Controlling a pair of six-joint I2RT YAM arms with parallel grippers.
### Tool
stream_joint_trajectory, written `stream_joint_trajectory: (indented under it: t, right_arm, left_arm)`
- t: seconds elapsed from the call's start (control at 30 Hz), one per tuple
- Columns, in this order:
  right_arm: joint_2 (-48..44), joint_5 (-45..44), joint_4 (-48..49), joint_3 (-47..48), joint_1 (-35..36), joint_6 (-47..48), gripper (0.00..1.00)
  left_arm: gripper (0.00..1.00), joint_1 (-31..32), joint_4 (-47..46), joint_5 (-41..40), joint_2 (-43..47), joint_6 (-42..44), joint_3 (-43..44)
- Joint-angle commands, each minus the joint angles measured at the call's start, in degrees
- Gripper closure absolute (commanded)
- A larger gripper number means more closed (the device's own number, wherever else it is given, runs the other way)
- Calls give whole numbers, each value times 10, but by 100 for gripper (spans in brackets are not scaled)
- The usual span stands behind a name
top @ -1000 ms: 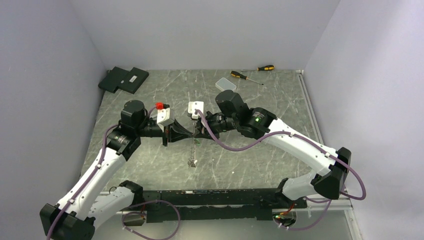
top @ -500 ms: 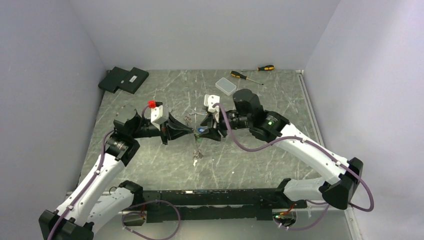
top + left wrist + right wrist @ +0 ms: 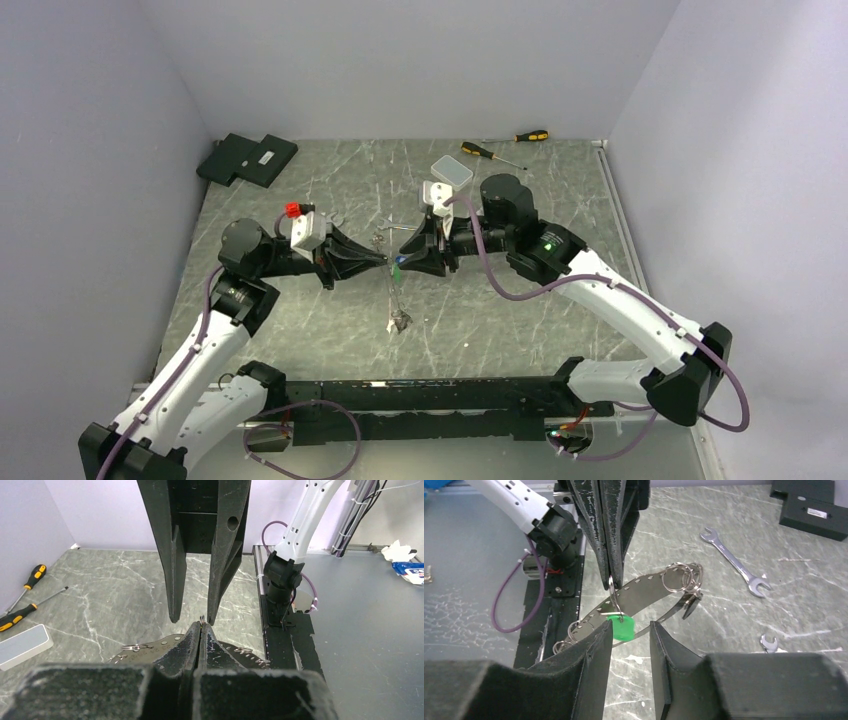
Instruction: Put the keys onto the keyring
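Observation:
The keyring, a pale grey perforated band (image 3: 644, 587), hangs in the air between my two grippers and also shows in the top view (image 3: 398, 305). My left gripper (image 3: 201, 628) is shut on a small wire ring (image 3: 611, 587) at the band's top. A green tag (image 3: 620, 628) dangles from that ring. My right gripper (image 3: 630, 627) is open, with the green tag just ahead of its tips and untouched. Dark keys and several small rings (image 3: 689, 597) hang at the band's far end. In the top view the left gripper (image 3: 384, 262) and the right gripper (image 3: 402, 262) face each other with a small gap between their tips.
Two silver spanners (image 3: 736, 562) (image 3: 768, 642) lie on the marble table. A clear plastic box (image 3: 452, 172) and two screwdrivers (image 3: 492, 153) (image 3: 530, 135) lie at the back. Black boxes (image 3: 248, 158) sit at the back left.
The right arm has risen a little and its wrist has turned, so the green tag now faces its open jaws. The left arm has risen a little. The band still hangs.

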State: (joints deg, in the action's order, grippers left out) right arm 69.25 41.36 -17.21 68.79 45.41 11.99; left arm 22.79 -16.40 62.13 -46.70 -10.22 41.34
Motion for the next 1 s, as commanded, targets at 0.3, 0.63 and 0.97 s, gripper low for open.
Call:
stream_joint_trajectory:
  t: [0.3,0.63,0.97]
  right_arm:
    - [20,59,47,16,-1,-16,85]
    - [25,70,52,18,-1,-17,99]
    - [73,109,29,66,0,-29,100]
  left_arm:
    - [100,-3,-76,24,5,-33,-5]
    - [100,-3,-91,32,-3,-43,-6]
    - [100,-3,-145,54,-20,-80,-14]
